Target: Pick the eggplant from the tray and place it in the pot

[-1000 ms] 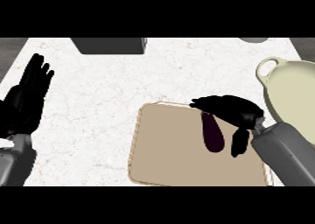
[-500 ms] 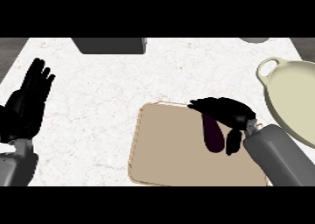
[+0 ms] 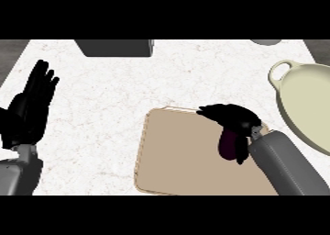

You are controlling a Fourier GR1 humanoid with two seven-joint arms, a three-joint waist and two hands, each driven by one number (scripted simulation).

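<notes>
Change over the last second: slight. Right hand (image 3: 230,118) has kept its place over the far end of the eggplant (image 3: 228,143). Its grey forearm has swung a little inward, toward the tray's middle. The eggplant shows no clear lift and lies where it lay, by the tray's (image 3: 181,156) right edge, near the far right corner. Left hand (image 3: 29,110) has sunk slightly at the counter's (image 3: 127,82) left edge, fingers straight and spread, resting.

Reading: the grasp is being settled and the carry has not begun. Right-hand fingers are curled down round the eggplant's upper end and seem closed on it; its lower half sticks out toward the near edge. The pot (image 3: 310,110) is unfilled, so pick-up and placing both remain.

Materials and shapes:
- Eggplant: dark purple, smooth with a faint sheen, long and rounded. It probably slips easily in a curled grip.
- Tray: tan, matte, flat rectangle with rounded corners and a thin raised lip, near the counter's near edge.
- Pot: pale cream, glossy, shallow oval with a loop handle at its far end, at the counter's right edge, close beside the tray.
- Counter: white stone with fine grey veins.
- Dark grey box (image 3: 115,47) at the far edge.
</notes>
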